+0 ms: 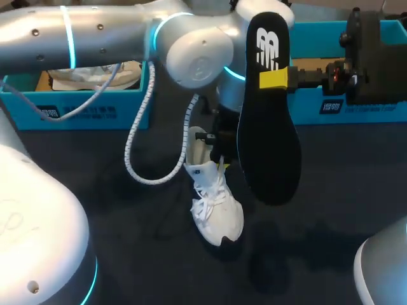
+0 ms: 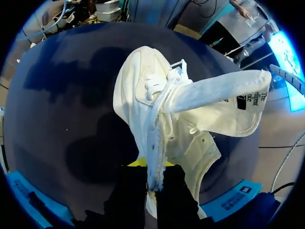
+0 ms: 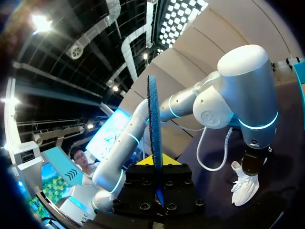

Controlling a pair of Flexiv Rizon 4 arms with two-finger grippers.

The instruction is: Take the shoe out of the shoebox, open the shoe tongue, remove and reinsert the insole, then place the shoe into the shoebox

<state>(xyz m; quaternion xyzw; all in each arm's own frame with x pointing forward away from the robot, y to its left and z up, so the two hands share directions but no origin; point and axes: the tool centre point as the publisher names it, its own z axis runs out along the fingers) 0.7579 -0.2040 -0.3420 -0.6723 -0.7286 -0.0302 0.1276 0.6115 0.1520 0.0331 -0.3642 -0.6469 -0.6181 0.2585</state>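
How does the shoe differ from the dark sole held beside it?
The shoe is white; the insole shows black. The shoe is down at the table; the insole is held high. The shoe is bulky, the insole flat. Shared: each is clamped, the shoe by the left end effector, the insole by the right end effector.

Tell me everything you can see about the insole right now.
The insole is out of the shoe, held in the air above the table with its long axis roughly upright in the head view. The face shown is black and smooth-looking, with a white logo near the upper end. Edge-on in the right wrist view it looks thin, with a blue rim. The right gripper is shut on it partway along, one yellow tip flat on the black face. It hangs beside the white shoe; nothing else visibly touches it.
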